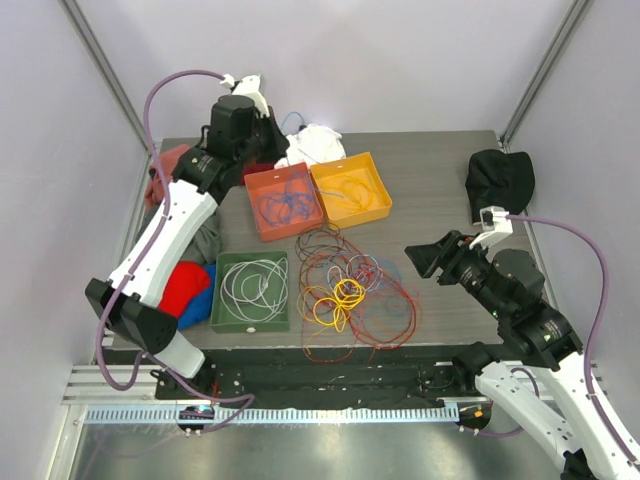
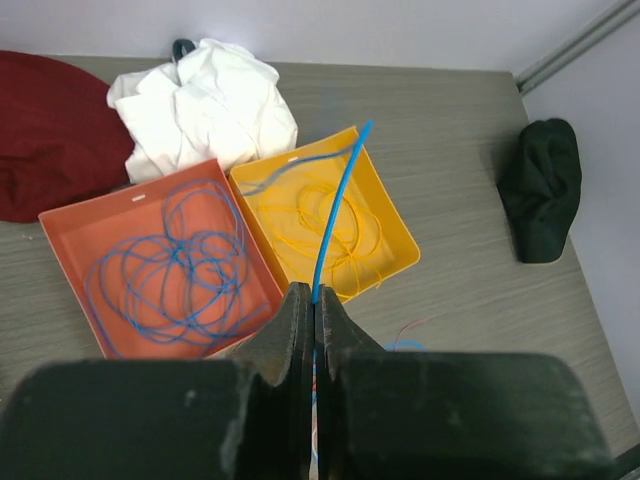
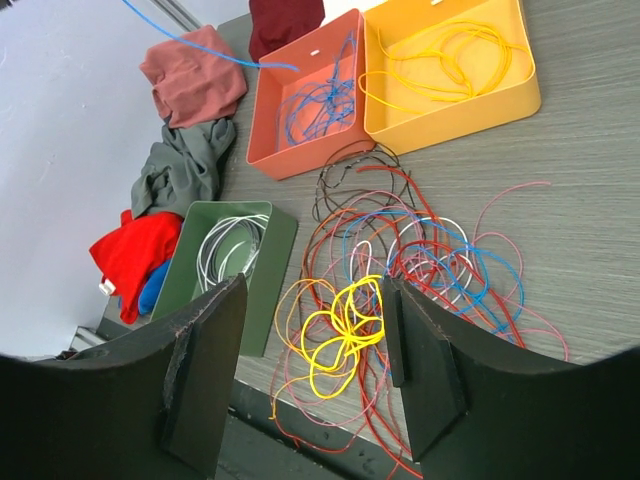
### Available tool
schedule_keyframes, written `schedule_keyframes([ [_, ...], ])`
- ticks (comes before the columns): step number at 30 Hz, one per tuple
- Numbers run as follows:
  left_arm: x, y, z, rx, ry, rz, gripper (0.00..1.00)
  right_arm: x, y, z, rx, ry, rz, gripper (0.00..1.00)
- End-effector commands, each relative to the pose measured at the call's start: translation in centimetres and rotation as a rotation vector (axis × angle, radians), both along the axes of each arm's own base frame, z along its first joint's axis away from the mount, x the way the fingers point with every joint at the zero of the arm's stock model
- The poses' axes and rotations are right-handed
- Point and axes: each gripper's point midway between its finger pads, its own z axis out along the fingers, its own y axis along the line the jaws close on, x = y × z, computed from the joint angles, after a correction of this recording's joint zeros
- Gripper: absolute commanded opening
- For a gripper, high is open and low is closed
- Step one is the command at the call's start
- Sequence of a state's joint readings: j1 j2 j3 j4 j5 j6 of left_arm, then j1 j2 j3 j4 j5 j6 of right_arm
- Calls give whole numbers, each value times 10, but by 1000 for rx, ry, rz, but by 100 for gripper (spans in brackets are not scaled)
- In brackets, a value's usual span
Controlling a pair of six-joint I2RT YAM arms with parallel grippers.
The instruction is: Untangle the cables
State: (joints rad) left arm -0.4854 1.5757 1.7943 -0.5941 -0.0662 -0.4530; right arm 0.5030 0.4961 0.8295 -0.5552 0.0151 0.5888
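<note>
The left gripper [image 2: 313, 300], upper left in the top view, is clamped tight on a blue cable [image 2: 335, 210]. The right gripper [image 3: 312, 300] gapes wide and empty, right of the tangled cables [image 1: 350, 290] at centre.

The blue cable [image 2: 330, 220] disappears between the left jaws, its lower stretch hidden behind them.

From high up we see the whole table [image 1: 440, 170]. Our two wrist cameras look down closer, and both see the orange tray [image 2: 75, 225] and yellow tray [image 2: 395, 245].
</note>
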Motion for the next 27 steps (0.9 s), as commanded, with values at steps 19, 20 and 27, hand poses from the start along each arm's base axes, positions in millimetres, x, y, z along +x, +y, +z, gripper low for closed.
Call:
schedule_keyframes([
  [19, 51, 32, 2, -71, -25, 86, 0, 8, -6, -4, -64, -35, -26, 64],
  [20, 52, 34, 0, -69, -22, 87, 0, 8, -6, -5, -63, -33, -27, 64],
  [27, 59, 44, -22, -55, 13, 114, 0, 7, -7, -7, -65, -29, -30, 63],
])
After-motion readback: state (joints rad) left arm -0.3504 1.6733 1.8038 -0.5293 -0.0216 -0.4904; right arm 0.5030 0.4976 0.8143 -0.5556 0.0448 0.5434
